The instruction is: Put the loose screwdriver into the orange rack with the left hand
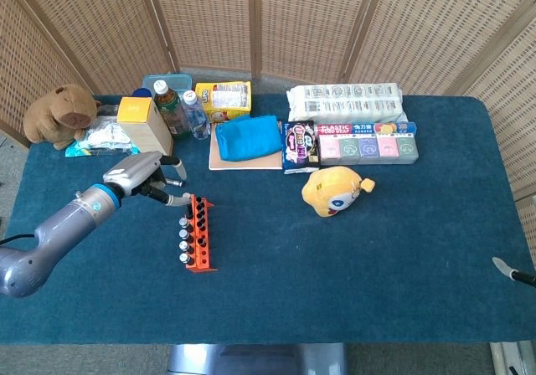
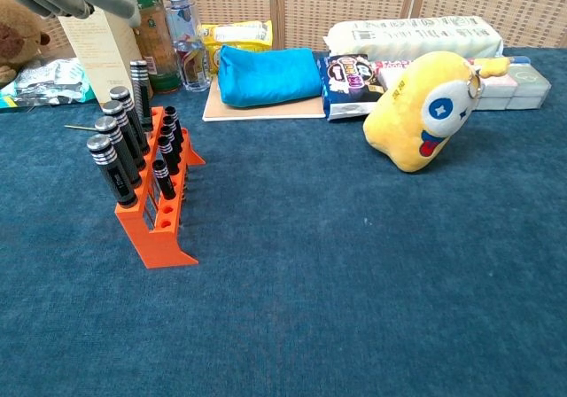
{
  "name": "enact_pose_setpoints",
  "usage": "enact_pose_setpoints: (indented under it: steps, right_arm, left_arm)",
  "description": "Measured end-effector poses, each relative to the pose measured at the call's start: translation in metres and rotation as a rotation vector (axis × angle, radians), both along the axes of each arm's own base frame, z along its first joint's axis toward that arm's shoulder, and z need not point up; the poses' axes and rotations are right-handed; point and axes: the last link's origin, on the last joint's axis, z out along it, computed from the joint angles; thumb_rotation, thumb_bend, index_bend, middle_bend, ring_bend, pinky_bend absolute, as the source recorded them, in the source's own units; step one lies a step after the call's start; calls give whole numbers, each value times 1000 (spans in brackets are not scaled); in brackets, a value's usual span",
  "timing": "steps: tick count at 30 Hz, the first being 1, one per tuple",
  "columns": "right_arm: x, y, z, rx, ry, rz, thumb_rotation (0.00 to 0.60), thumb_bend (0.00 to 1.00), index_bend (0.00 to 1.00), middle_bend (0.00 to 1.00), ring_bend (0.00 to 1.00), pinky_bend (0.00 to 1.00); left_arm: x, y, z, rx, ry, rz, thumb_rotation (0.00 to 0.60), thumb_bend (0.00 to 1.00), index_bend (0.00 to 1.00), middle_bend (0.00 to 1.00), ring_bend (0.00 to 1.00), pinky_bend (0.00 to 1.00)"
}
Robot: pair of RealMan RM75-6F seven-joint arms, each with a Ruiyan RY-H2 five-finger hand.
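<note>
My worktop is covered in blue cloth. On it the orange rack runs lengthwise from 12 to 6 o'clock in the head view. The screwdrivers, except one lying on its side by the rack's far end, stand upright in it, handles up, long axes vertical, including the one in the far end slot. My left robot hand hovers at the rack's 10 o'clock, fingers spread, grasping nothing. Of my right robot hand only a tip shows at the edge; I cannot tell its state.

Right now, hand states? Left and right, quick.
Left hand: open, fingers apart, holding nothing, beside the orange plastic screwdriver rack.
Right hand: only a sliver at the frame edge, state cannot be told.
</note>
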Motion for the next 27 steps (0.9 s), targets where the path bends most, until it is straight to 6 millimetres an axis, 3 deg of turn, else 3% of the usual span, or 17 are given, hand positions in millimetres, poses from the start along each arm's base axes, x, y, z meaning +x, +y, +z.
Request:
enact_pose_setpoints:
  steps: [3,11,27]
  right_arm:
    - [0,0,0,0,-1,-1,600,0,84,0,0,0]
    - [0,0,-1,4,1,0,600,0,84,0,0,0]
    - [0,0,-1,2,0,-4,600,0,84,0,0,0]
  left_arm:
    - [0,0,-1,-10,9,13,227,73,548,1000,954,1000]
    - [-2,3,-1,20,35,9,218,74,552,1000,949,1000]
    - [0,13,-30,5,127,6,205,78,553,1000,944,1000]
